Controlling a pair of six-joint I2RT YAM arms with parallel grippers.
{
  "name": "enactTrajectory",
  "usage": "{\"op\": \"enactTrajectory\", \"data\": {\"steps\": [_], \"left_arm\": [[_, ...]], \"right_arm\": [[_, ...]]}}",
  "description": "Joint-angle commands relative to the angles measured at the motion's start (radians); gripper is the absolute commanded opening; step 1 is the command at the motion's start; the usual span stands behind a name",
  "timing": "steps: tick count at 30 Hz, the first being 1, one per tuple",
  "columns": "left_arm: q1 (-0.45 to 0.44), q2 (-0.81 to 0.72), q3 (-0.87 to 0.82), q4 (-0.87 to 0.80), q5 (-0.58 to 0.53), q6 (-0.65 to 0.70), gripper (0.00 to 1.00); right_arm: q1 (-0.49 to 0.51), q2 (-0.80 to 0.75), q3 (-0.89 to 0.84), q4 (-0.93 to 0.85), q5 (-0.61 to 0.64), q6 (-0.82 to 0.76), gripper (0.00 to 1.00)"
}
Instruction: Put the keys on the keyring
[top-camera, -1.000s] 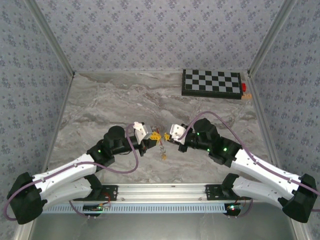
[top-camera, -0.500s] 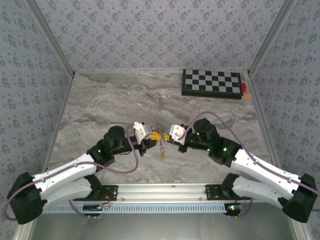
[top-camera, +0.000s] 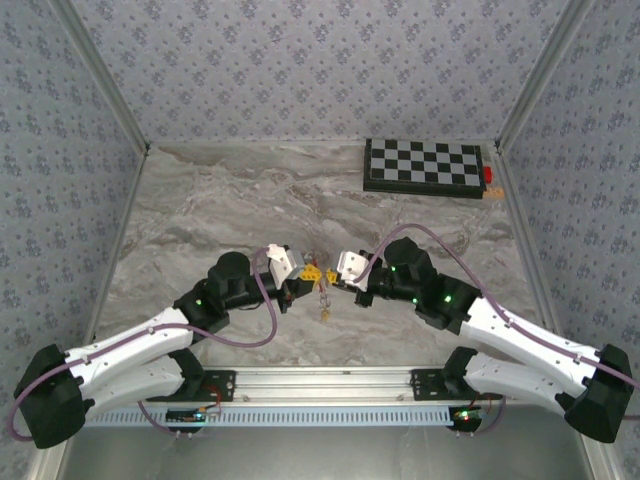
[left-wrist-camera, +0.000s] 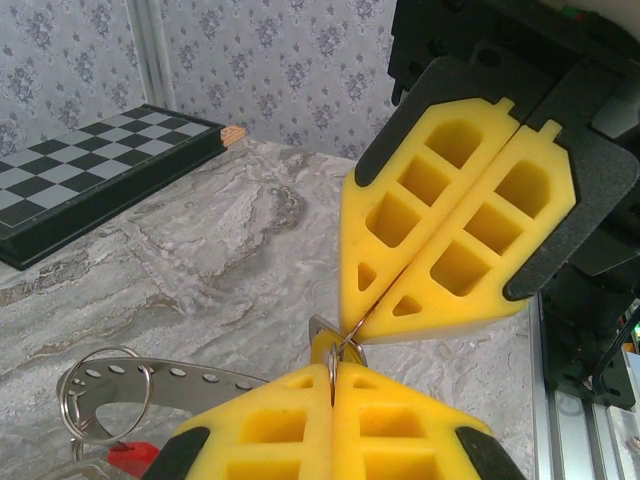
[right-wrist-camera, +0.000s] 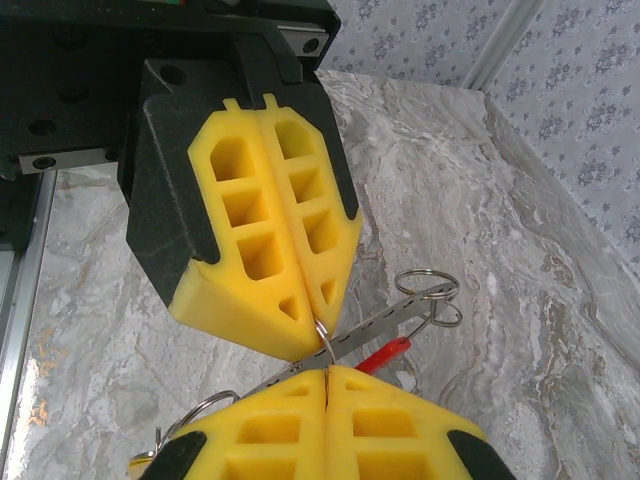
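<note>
grey wire of the keyring (left-wrist-camera: 340, 350) pinched from both sides above the middle of the counter (top-camera: 220, 210). left end effector (left-wrist-camera: 333, 390) closed on it, yellow fingertips (left-wrist-camera: 280, 430) pressed flat together; right end effector (left-wrist-camera: 385, 295) closed on it likewise, tip to tip with the left. just beside the grip, a perforated grey metal strip (right-wrist-camera: 385, 318), smaller wire rings (right-wrist-camera: 428, 287) and a red piece (right-wrist-camera: 384, 353). tiny tan key (top-camera: 326, 313) dangling just below the meeting point; touching the counter or not, cannot tell. chessboard (top-camera: 422, 165) well apart, at the far right.
</note>
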Motion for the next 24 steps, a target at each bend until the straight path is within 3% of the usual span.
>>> {"op": "enactTrajectory", "data": {"steps": [1, 24], "left_arm": [[-0.007, -0.002, 0.037, 0.02, 0.0, 0.011, 0.0], [-0.006, -0.012, 0.035, 0.018, -0.022, 0.005, 0.0]], "right_arm": [[0.014, -0.005, 0.008, 0.0, -0.004, -0.011, 0.0], [0.028, -0.042, -0.023, 0.004, 0.051, -0.012, 0.0]]}}
